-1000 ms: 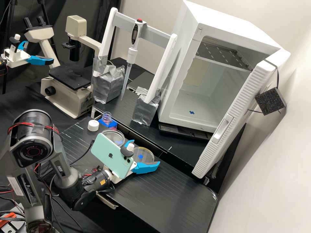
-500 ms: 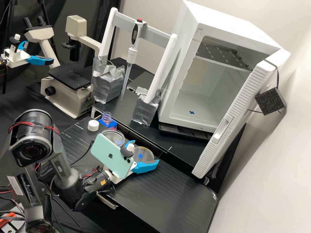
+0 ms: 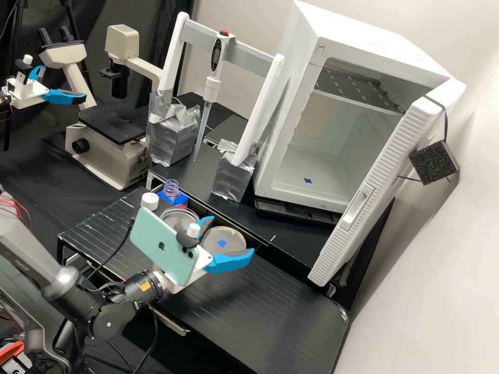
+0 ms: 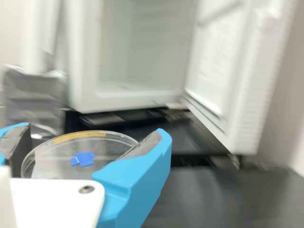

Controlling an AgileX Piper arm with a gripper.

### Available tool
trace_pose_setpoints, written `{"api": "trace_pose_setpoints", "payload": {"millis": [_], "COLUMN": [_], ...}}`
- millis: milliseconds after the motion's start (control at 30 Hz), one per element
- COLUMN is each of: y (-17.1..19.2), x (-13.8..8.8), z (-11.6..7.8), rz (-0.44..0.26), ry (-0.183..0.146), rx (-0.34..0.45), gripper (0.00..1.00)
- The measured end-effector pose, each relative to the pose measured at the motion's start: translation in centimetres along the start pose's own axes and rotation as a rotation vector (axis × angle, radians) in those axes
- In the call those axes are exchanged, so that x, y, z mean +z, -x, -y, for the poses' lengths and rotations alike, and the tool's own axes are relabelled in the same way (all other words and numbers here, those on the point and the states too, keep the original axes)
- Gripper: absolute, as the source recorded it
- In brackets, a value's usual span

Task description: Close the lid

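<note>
The clear round lid [image 3: 222, 235] is pinched between the two blue fingers [image 4: 137, 175] of the gripper [image 3: 232, 235], over the black bench [image 3: 249, 301]. In the wrist view, the pads [image 4: 144, 145] press on its sides, and a yellow strip runs along part of its rim. One blue sticker [image 4: 84, 159] is on it.

In the high view, one round dish [image 3: 179, 215] sits near the lid. One little bottle [image 3: 171, 190] is past that dish, and one white cap [image 3: 149, 201] lies near the bottle. One pale green phone [image 3: 163, 249] rides on the gripper.

Farther out, the high view shows one microscope [image 3: 112, 122] and one long dropper [image 3: 217, 54] on one white stand [image 3: 254, 52]. The stand has two feet [image 3: 174, 137], both wrapped in silver. One big white box [image 3: 291, 104] has its one door [image 3: 387, 171] wide open, with one blue mark [image 3: 307, 181] and one metal shelf [image 3: 358, 85] inside.
</note>
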Motion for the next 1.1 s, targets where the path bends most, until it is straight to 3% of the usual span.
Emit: {"api": "trace_pose_setpoints", "payload": {"millis": [133,333,433,567,600,700,800,1000,1100], "y": [-0.1,-0.1,-0.1,0.0,0.0,-0.4,-1.2,-2.4,-2.8], "x": [-2.0,-3.6,-4.0,-4.5,-4.6,-4.8,-4.3,-3.0,-3.2], "z": [1.2,3.1,3.9,4.8,4.9,5.1,5.2,5.6,5.9], "rz": [-0.131,-0.266,-0.285,-0.261,-0.258,-0.252,-0.217,-0.125,-0.133], "ry": [0.041,0.057,0.056,0.071,0.067,0.003,-0.035,-0.071,-0.073], "rx": [-0.091,-0.259,-0.313,-0.375,-0.38,-0.371,-0.34,-0.297,-0.284], "gripper": [0.0,0.0,0.0,0.0,0.0,0.0,0.0,0.0,0.0]}}
